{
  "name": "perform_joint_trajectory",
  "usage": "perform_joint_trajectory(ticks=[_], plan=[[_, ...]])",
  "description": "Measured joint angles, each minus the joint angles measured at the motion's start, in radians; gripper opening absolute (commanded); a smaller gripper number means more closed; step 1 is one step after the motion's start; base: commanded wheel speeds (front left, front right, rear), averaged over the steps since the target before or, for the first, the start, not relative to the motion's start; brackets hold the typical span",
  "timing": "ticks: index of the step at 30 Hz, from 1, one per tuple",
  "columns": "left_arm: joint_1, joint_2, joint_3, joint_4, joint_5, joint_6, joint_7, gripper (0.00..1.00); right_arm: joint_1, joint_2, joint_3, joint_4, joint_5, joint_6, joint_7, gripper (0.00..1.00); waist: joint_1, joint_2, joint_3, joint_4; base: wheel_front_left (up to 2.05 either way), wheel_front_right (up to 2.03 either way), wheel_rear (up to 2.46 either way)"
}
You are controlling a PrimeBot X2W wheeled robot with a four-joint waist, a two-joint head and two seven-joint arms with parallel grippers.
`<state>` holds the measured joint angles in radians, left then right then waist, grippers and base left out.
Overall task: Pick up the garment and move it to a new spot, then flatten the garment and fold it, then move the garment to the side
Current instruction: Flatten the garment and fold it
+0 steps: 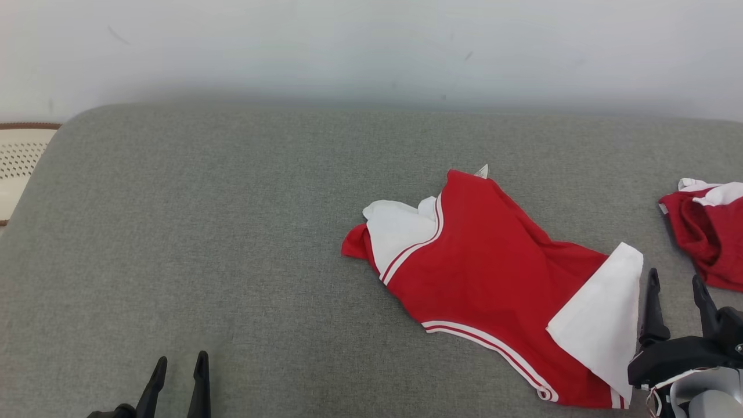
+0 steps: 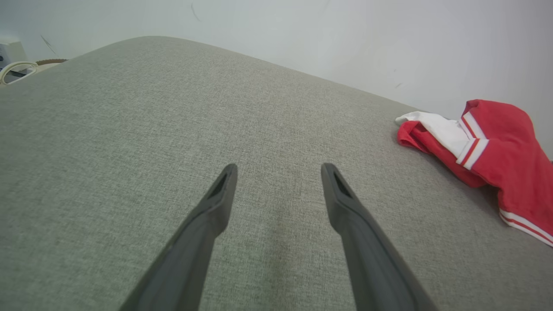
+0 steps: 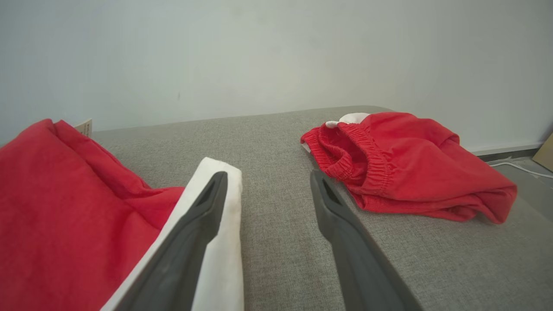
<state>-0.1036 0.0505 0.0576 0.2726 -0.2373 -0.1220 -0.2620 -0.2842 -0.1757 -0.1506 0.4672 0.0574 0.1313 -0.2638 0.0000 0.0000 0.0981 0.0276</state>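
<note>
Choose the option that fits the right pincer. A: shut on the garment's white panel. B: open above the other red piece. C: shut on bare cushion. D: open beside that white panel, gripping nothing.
D: the right pincer stands open beside the white panel of the garment, with bare cushion showing in its gap.

The red garment [image 1: 493,261], with white panels and red-and-white striped trim, lies rumpled and partly folded over itself on the grey upholstered surface [image 1: 203,232], right of centre in the head view. A broad white panel [image 1: 601,313] turns up at its near right end. A smaller white patch and a pale tag [image 1: 482,170] show along its far left edge.
</note>
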Motion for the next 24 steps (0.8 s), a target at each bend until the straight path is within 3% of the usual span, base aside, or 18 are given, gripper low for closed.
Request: perform_joint_trajectory(ticks=[4, 9, 18, 24], plan=[[0.001, 0.000, -0.001, 0.000, 0.000, 0.000, 0.000, 1.00, 0.008, 0.010, 0.048, -0.046, -0.002, 0.000, 0.000, 1.00, 0.0000, 0.0000, -0.008, -0.012, 0.00, 0.00, 0.00], [0.001, 0.000, -0.008, 0.001, 0.000, -0.001, 0.000, 1.00, 0.028, 0.014, 0.230, -0.089, 0.017, 0.000, 0.000, 1.00, 0.0000, -0.0001, -0.010, -0.014, 0.00, 0.00, 0.00], [0.000, 0.000, -0.025, 0.007, -0.018, -0.001, 0.000, 1.00, 0.012, -0.007, 0.555, -0.061, 0.077, 0.000, 0.000, 1.00, 0.0000, 0.0000, 0.002, 0.014, 0.00, 0.00, 0.00], [-0.001, 0.000, -0.039, 0.009, -0.029, 0.000, 0.000, 1.00, -0.034, -0.015, 0.690, -0.007, 0.106, 0.000, 0.000, 1.00, 0.0000, 0.0000, 0.009, 0.054, 0.00, 0.00, 0.00]])
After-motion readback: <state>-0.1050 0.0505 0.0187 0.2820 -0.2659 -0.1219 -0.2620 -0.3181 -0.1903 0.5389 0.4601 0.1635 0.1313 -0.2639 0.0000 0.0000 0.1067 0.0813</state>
